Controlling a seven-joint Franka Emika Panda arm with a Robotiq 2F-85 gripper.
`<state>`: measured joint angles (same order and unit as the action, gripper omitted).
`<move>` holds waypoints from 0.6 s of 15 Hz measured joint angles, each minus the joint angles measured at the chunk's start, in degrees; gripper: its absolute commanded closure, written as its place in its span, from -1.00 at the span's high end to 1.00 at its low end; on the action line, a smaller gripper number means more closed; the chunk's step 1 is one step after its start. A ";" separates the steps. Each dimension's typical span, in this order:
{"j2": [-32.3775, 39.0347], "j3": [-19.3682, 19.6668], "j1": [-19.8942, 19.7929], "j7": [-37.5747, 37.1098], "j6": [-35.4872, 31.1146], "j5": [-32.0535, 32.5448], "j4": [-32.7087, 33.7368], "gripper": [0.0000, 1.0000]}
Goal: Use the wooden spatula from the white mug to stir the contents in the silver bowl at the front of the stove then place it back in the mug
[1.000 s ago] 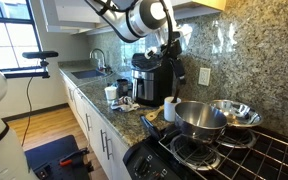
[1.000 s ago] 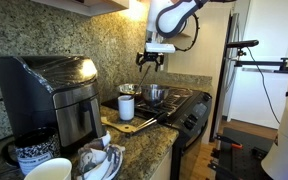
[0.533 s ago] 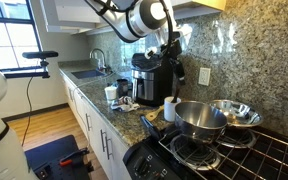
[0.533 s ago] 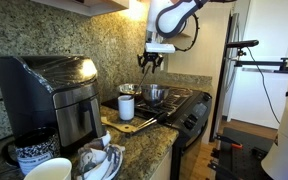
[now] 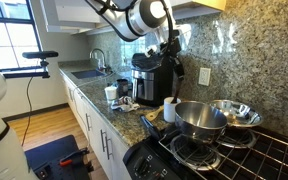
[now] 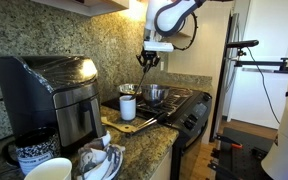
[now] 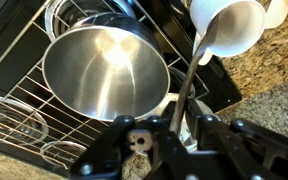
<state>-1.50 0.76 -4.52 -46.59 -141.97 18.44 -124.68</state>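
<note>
End effector (image 7: 179, 135) closed on the upper handle of the wooden spatula (image 7: 188, 85), one finger on each side of the handle in the wrist view. The grip is high up, probably so the lower end can reach into a bowl without the fingers going in. Spatula hangs near vertical, with its lower end at or inside the white mug (image 7: 232, 25), not clear of the rim as far as the wrist view shows. Mug stands on the granite surface (image 7: 274, 92) just beside the stove (image 7: 14, 42) edge, so the move to the bowl is short. The silver bowl (image 7: 104, 70) sits on the front grate near the mug, no contents that I can make out. Shallower shiny bowl (image 5: 236, 112) sits behind it in an exterior view. Step looks like drawing the spatula out, stirring not yet begun. Next move needs a straight lift, since a sideways drag could tip the mug.
</note>
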 measured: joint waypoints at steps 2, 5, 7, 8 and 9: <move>0.05 0.00 0.26 0.00 0.00 0.00 0.35 -0.86; 0.25 0.00 0.43 0.00 0.00 0.02 0.66 -0.87; 0.46 0.00 0.53 0.00 0.00 0.02 0.97 -0.87; 0.57 0.00 0.58 0.01 0.00 0.00 1.12 -0.87; 0.66 0.00 0.62 0.01 -0.02 -0.04 1.24 -0.88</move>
<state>-0.83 0.76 -3.90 -46.58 -141.99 18.40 -123.43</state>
